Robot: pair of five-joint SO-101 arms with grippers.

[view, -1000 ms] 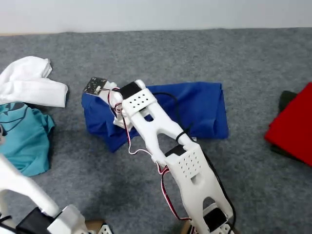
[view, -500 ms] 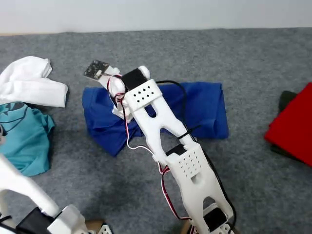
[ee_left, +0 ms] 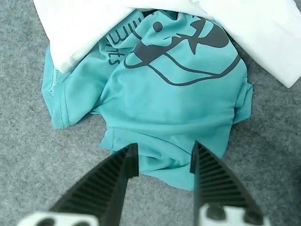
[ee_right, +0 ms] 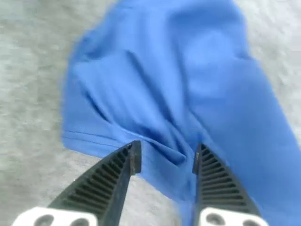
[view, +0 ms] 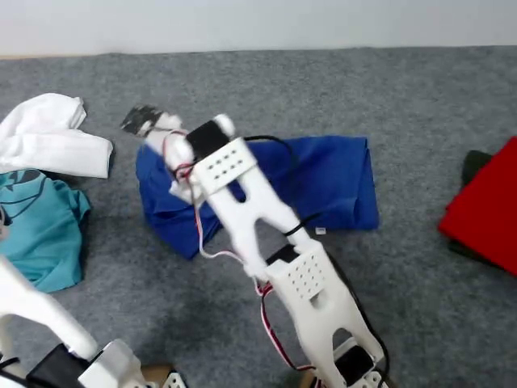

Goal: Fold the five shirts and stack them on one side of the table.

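Left arm (view: 40,315) is rising from the table's near left corner, and the left gripper (ee_left: 162,155) is hovering over the near hem of the teal shirt (ee_left: 174,94), fingers moderately apart and holding nothing. The teal shirt (view: 40,226) is lying crumpled at the left edge of the grey table (view: 363,89), printed side up. Right arm (view: 266,226) is stretching from the near edge toward the table's middle, over the blue shirt (view: 323,182). Right gripper (ee_right: 164,153) is sitting low over the blue shirt (ee_right: 164,84), fingers moderately apart and straddling a raised wrinkle just inside one hem, gripping nothing; can't tell if the tips are touching the cloth. The blue shirt is lying partly folded and rumpled mid-table. Farther along the left edge the white shirt (view: 48,137) is lying bunched, overlapping the teal shirt's far part. At the right edge the red shirt (view: 485,210) is resting on a dark garment (view: 477,166).
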